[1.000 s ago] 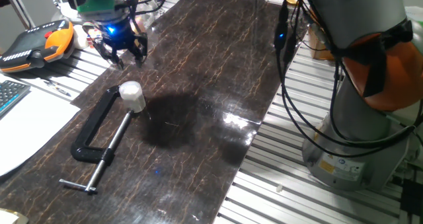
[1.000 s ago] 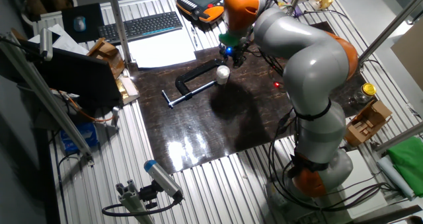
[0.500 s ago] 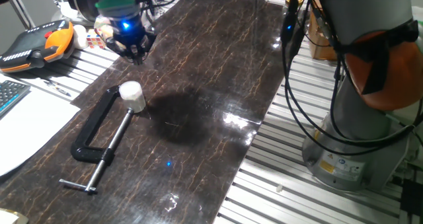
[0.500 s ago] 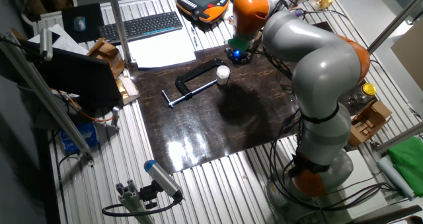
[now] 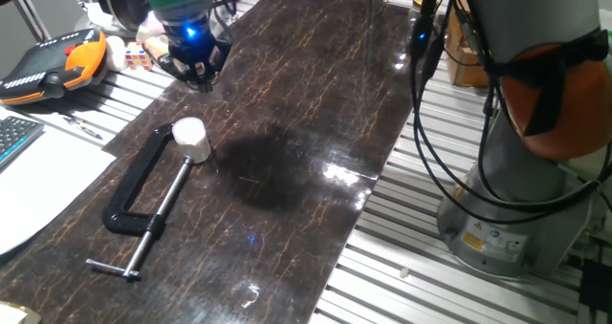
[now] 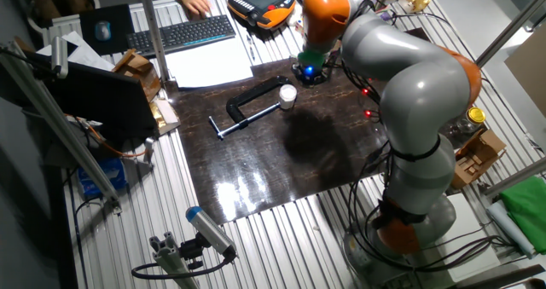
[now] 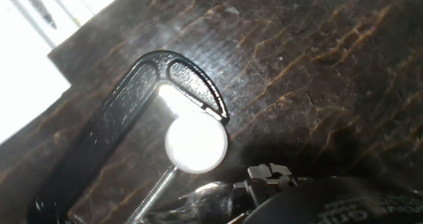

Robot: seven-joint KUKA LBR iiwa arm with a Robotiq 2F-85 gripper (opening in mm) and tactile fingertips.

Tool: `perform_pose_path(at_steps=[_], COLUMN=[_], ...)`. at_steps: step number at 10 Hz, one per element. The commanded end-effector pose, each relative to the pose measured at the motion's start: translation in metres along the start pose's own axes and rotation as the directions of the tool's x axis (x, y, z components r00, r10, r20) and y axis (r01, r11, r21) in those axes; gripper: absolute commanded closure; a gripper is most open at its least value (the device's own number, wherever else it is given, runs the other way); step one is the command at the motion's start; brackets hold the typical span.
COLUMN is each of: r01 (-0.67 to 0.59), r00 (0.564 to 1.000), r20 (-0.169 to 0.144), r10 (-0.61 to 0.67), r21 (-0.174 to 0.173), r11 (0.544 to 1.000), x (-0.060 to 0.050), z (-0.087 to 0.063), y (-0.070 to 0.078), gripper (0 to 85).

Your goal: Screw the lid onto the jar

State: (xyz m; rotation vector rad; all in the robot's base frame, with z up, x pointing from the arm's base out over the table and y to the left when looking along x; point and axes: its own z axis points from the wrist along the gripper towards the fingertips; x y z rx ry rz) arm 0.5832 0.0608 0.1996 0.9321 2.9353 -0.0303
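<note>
My jaws (image 5: 197, 75) hang over the far left part of the dark marbled tabletop (image 5: 316, 123), fingertips bunched close with nothing seen between them, and they are clenched shut; blue light glows on the hand just above them. In the other fixed view the same jaws (image 6: 309, 76) sit under the orange wrist, near the tabletop's back edge. The jar (image 5: 190, 140) stands upright on the tabletop, well apart from my jaws, held in the mouth of the black C-clamp (image 5: 143, 205), touching the clamp's upper end and the tip of its screw. A whitish lid (image 5: 187, 129) sits on top of the jar; cannot tell if it is threaded down. Hand view shows the jar top as a bright round blob (image 7: 195, 145), overexposed, inside the curved clamp frame (image 7: 132, 98), with the clamp screw running down left. Other fixed view: jar (image 6: 287, 95) at the right end of the clamp (image 6: 247, 110). Off the tabletop's left side lie an orange pendant (image 5: 53, 66), white paper (image 5: 38, 181) and a keyboard (image 6: 183, 33).
</note>
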Motion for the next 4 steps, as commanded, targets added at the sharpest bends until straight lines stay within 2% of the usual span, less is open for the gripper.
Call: perform_pose_path(at_steps=[1, 4], r01=[0.641, 0.652], r00=[0.767, 0.758], r20=[0.020, 0.028], r10=[-0.641, -0.651], r21=[-0.042, -0.043], r11=[0.766, 0.757], x=[0.0002, 0.0006], z=[0.0000, -0.0002], y=[0.0000, 0.0001], gripper=[84.3, 84.3])
